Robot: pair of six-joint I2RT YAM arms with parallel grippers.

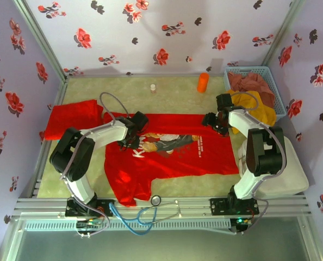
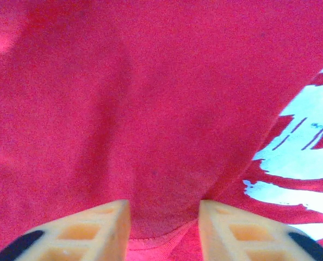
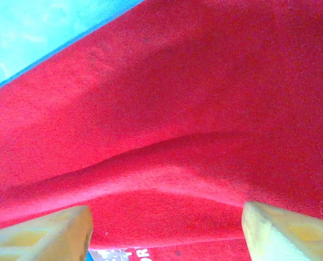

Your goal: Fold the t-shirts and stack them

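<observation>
Left pincer (image 1: 133,136) sits low on a soft, bright red, short-sleeved printed t-shirt (image 1: 172,160), which lies spread flat across the middle of the pale green cloth-covered table (image 1: 183,89). In its wrist view the yellow fingers (image 2: 111,225) stand fairly close together with red cloth drawn up between them, and creases run toward the gap. It appears to be closing on the fabric, though the contact itself is hidden. Right pincer (image 1: 212,122) rests at the shirt's 3 o'clock end. Its fingers (image 3: 47,231) are spread wide and released, with a raised ridge of red cloth running across between them. The shirt's long axis runs from 9 o'clock to 3 o'clock. Its chest picture and white lettering (image 1: 167,142) lie just at 3 o'clock of the left pincer, and one sleeve trails toward 6 o'clock. Both pincers sit near the shirt's 12 o'clock edge, so most of the cloth lies toward 6 o'clock from them, and a fold would probably be carried that way. A second red t-shirt (image 1: 72,118), flat and apparently already folded, lies at 9 o'clock of the left pincer. The left arm is the nearer one for stacking there.
</observation>
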